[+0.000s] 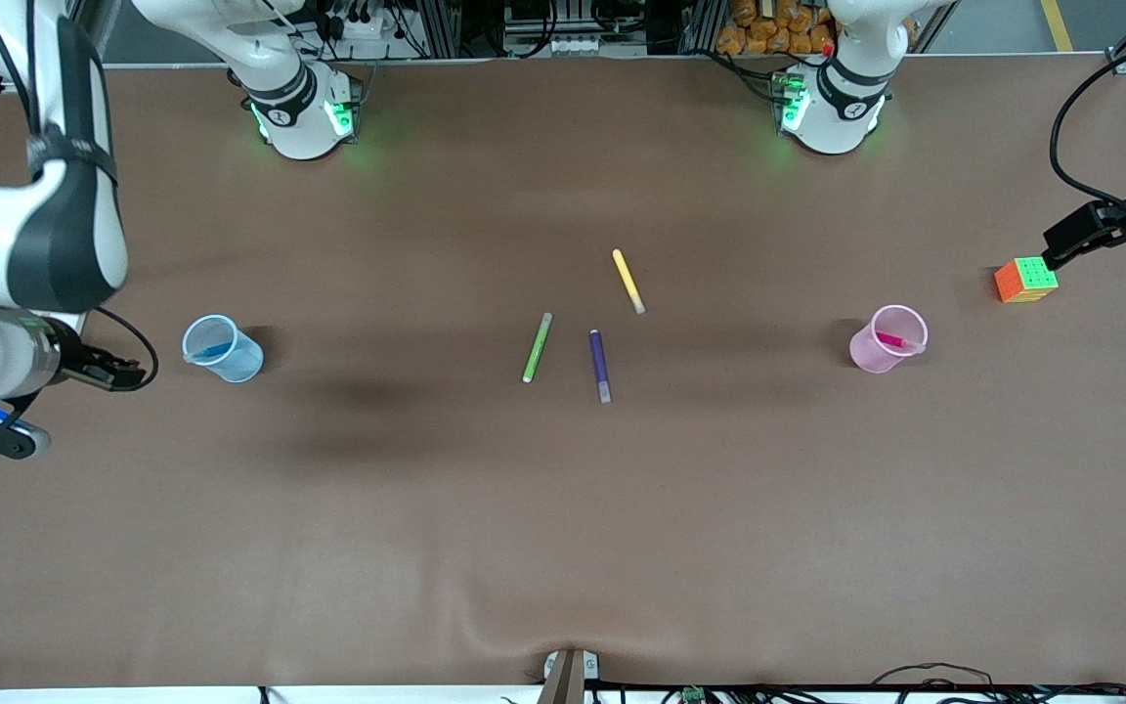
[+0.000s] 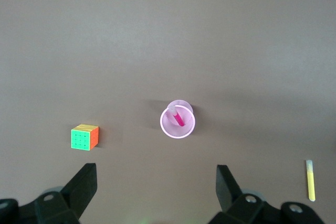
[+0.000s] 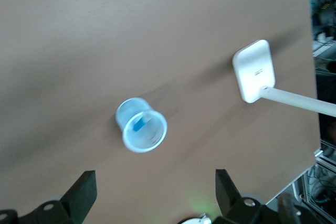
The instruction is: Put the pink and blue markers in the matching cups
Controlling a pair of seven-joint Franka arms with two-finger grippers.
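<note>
A brown table [image 1: 563, 508] is carrying a pink cup [image 1: 887, 339] holding the pink marker [image 1: 897, 341] and a blue cup [image 1: 222, 348] holding the blue marker [image 1: 212, 350]. Both the left gripper [image 2: 156, 182] and right gripper [image 3: 156, 190] are hovering with jaws released; a careless retreating arm could be tipping a light cup.

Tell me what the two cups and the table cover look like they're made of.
Blue cup and pink cup: likely thin translucent plastic, since the markers inside show through the walls. Table cover: seemingly matte brown paper or cloth, puckered near the front edge.
</note>
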